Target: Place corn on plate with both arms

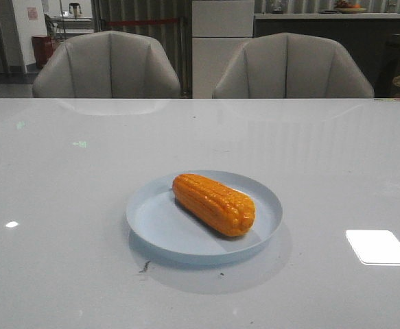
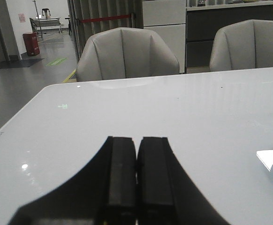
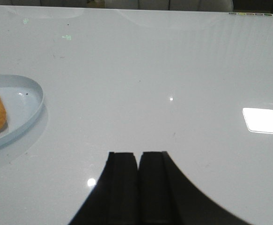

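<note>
The glossy orange-yellow corn cob (image 1: 214,204) lies on the round pale blue plate (image 1: 160,221), both end effectors (image 2: 136,180) (image 3: 137,187) clenched, empty.

orange-yellow corn (image 1: 214,203), pale blue plate (image 1: 158,223), black pincers

The plate (image 1: 204,218) sits on the table (image 1: 62,205), near the middle and towards the front edge. The corn (image 1: 213,203) lies in the plate, set at a slant — one end back and to the left, the other forward and to the right. Behind the table stand two chairs side by side — one (image 1: 106,65) on the left, the other (image 1: 292,66) on the right. A cabinet (image 1: 222,41) stands farther back, between them.
</note>
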